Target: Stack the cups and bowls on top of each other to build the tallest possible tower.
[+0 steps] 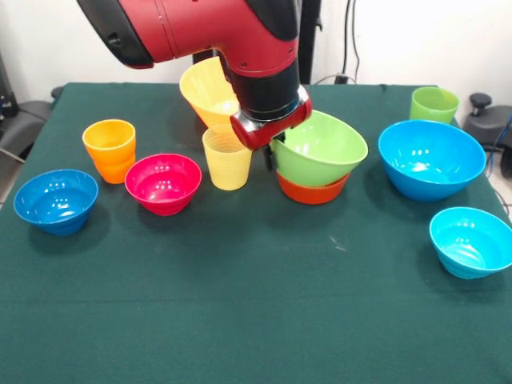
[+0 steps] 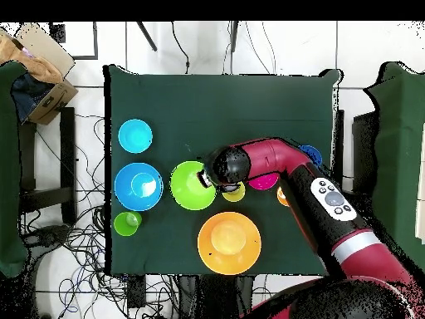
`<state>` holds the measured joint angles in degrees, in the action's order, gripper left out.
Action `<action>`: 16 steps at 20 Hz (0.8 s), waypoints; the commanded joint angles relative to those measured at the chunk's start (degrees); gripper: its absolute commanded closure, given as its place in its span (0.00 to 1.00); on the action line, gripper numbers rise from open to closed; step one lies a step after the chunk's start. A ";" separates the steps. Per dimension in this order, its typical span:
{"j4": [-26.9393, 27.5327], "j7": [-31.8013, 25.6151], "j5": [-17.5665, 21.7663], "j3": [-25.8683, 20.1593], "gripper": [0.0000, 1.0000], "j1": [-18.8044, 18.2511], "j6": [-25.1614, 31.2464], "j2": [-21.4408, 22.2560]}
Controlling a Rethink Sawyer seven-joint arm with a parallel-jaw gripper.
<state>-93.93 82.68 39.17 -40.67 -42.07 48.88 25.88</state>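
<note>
Front view showed the green desk (image 1: 240, 320) with only the start of a tower: the light green bowl (image 1: 320, 150) sat tilted in the orange-red bowl (image 1: 312, 190), just right of the frame's centre. The pincer (image 1: 270, 152) hung at the left rim of the green bowl, under the red and black arm (image 1: 216, 28); it was clamped on that rim.

The pale yellow cup (image 1: 227, 160) stood on the desk just left of the pile, touching nothing above it, so by these pictures it was not yet stacked. Everything else lay loose. The orange cup (image 1: 110, 149), the magenta bowl (image 1: 163, 183) and the small dark blue bowl (image 1: 55, 200) were spread across the left half. The big blue bowl (image 1: 430, 158), the small cyan bowl (image 1: 472, 241) and the light green cup (image 1: 434, 104) sat at the right. The big yellow-orange bowl (image 1: 210, 92) stood behind the arm.

In the overhead view the green bowl (image 2: 191, 186) lay mid-frame beside the wrist, and the yellow-orange bowl (image 2: 229, 242) below it.

As a judgement, the task was barely begun: two pieces nested, eight left.
</note>
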 commanded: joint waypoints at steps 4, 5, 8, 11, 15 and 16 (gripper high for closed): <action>-0.15 -4.35 -0.12 -1.03 1.00 2.51 -0.77 0.07; -0.15 -4.55 -0.05 -1.03 1.00 2.60 -0.65 0.10; -0.53 -4.02 0.39 -0.89 1.00 2.86 -1.68 -0.05; -1.21 -2.68 1.15 -0.90 0.00 3.26 -4.11 0.16; -1.30 -3.59 -0.91 -1.92 0.00 2.19 -2.48 -0.20; -1.37 -4.39 -1.72 -2.40 0.00 1.58 -1.53 -0.14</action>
<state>-93.93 82.68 38.61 -40.84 -41.48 48.88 25.89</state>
